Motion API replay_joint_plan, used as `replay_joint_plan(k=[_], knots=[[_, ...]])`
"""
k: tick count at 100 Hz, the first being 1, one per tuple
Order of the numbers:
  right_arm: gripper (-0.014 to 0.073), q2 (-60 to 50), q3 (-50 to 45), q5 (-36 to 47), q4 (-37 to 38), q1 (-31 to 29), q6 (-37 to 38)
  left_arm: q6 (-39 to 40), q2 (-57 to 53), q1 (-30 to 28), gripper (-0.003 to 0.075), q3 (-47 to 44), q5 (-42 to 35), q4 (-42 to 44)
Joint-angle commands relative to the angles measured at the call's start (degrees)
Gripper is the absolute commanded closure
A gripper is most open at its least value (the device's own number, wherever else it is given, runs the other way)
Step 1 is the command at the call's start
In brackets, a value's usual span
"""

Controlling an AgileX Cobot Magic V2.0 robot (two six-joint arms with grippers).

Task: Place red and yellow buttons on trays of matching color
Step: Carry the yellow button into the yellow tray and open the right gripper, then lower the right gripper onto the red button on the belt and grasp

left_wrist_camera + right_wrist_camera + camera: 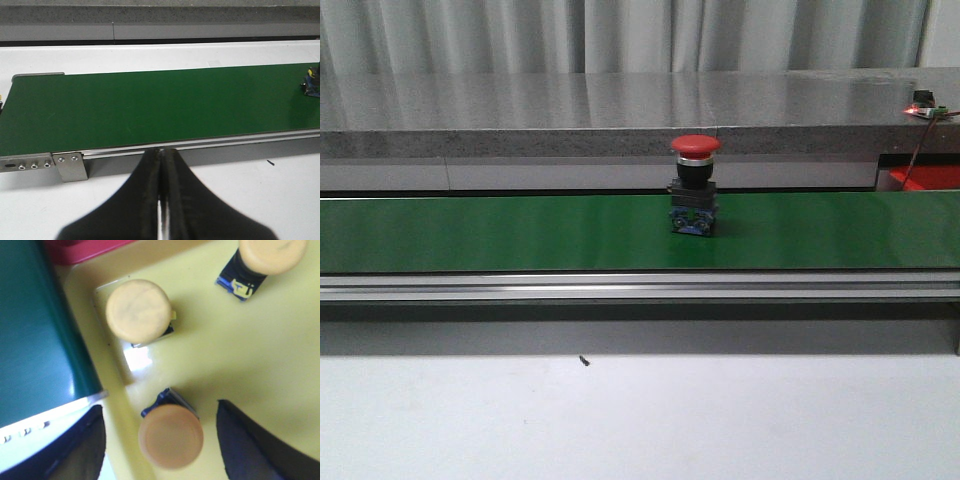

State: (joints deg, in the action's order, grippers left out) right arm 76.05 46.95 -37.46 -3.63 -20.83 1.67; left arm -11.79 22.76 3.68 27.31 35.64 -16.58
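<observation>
From the front, a red button (695, 185) stands upright on the green belt (500, 233), a little to the 3 o'clock side of the belt's middle, with neither arm anywhere near it; a sliver of the red tray (927, 177) peeks in far off at 3 o'clock, past the belt's end. The white table (640, 420) lies bare in front, at 6 o'clock. From the left wrist, the left gripper (161, 200) hangs over the table on the near side of the belt, its jaws pressed together with nothing between them, and the foot of the button only just shows at the belt's far 3 o'clock edge. From the right wrist, the right gripper (161, 440) hovers over the yellow tray (240, 350) with its jaws spread wide on either side of a yellow button (171, 436); whether they touch it I cannot tell. Two more yellow buttons (138, 310) sit on the same tray, up at 11 and 1 o'clock. So the yellow side looks well along, with three buttons on their tray, while the red one has yet to be carried to the red tray.
</observation>
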Motion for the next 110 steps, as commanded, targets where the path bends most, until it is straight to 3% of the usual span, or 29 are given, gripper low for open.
replay_joint_plan(k=[1, 21, 68, 89, 110], knots=[[0.0109, -4.1, 2.2, -1.1, 1.2, 1.9, -0.6, 0.6, 0.5, 0.3, 0.074, 1.5, -3.7, -1.2], [0.0109, -4.6, 7.0, -8.1, 1.2, 9.3, -1.3, 0.6, 0.5, 0.3, 0.074, 1.5, -3.7, -1.2], [0.0105, 4.4, 16.9, -8.3, 1.1, 29.0, -1.4, 0.6, 0.5, 0.3, 0.074, 1.5, -3.7, -1.2], [0.0024, 9.5, 21.5, -9.0, -1.3, 34.5, -7.1, 0.6, 0.5, 0.3, 0.074, 1.5, -3.7, -1.2], [0.0022, 13.4, 26.6, -9.7, -2.5, 36.8, -9.6, 0.6, 0.5, 0.3, 0.074, 1.5, -3.7, -1.2]])
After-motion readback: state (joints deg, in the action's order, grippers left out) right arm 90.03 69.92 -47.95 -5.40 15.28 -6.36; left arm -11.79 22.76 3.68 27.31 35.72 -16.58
